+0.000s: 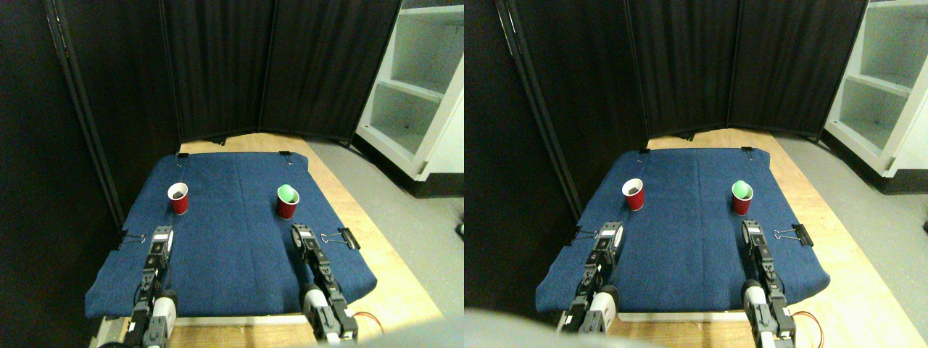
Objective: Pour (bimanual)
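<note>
A: On the blue cloth [239,246] covering the surface, two red cups stand upright and well apart. The left cup [178,198] has something dark inside; the right cup [288,201] shows a green lining.

B: And the arms?

A: Each reaches up from below, one per cup. The left hand [161,235] sits near its cup but short of it, not touching. The right hand [300,233] is likewise just below its cup, apart from it.

B: Apart or together?

A: Too small to say; I cannot tell for either hand. Neither grips anything yet.

B: So what makes the approach go well?

A: I'd judge both should come in level and straight, jaws spread wider than the cup, closing around the middle of the wall. Paper cups crush easily, so a light squeeze. Keep clear of the clip [342,237] beside the right hand, and lift the filled cup without tipping it early.
</note>
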Robot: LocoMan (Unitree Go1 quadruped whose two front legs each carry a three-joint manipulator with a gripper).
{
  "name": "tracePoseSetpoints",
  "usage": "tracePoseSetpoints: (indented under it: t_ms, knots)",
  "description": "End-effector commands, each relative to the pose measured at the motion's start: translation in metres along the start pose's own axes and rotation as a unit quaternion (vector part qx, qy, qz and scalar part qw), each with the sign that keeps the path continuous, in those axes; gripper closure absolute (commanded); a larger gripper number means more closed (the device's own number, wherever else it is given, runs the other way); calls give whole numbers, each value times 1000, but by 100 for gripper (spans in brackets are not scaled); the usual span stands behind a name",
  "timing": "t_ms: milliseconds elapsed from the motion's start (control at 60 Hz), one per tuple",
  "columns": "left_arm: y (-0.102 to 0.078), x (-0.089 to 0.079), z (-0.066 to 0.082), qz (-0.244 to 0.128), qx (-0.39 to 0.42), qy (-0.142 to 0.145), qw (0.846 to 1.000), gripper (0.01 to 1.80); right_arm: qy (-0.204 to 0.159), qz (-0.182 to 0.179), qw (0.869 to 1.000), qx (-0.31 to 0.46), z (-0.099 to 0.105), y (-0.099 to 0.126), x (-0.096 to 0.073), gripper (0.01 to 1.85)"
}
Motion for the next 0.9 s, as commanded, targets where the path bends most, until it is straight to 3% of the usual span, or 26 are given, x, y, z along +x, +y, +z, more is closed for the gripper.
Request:
tracePoseSetpoints:
  t_ms: [17,183,367,417,500,567,600,700,900]
  knots:
    - [1,0,4,-6,3,-13,1000,148,-16,1,1000,-2,4,0,0,144]
    - [0,0,7,-34,12,-14,999,148,-10,-4,1000,2,6,2,-3,142]
    - [2,0,7,-29,3,-7,1000,148,-10,-3,1000,6,7,2,-3,141]
    - [0,0,6,-12,-39,-5,999,97,-22,3,1000,15,7,2,-2,131]
    - [-2,1,7,-10,-68,-8,998,81,-35,3,999,40,8,3,0,124]
    - [-5,4,10,-12,-90,-15,996,82,-49,8,995,82,10,3,2,124]
    - [-5,5,13,-19,-97,-15,995,86,-78,29,990,109,12,3,5,121]
    - [-7,7,22,-26,-120,-22,992,90,-94,36,984,149,18,1,9,116]
    - [-9,15,33,-3,-194,-27,981,92,-109,12,967,230,30,3,14,118]
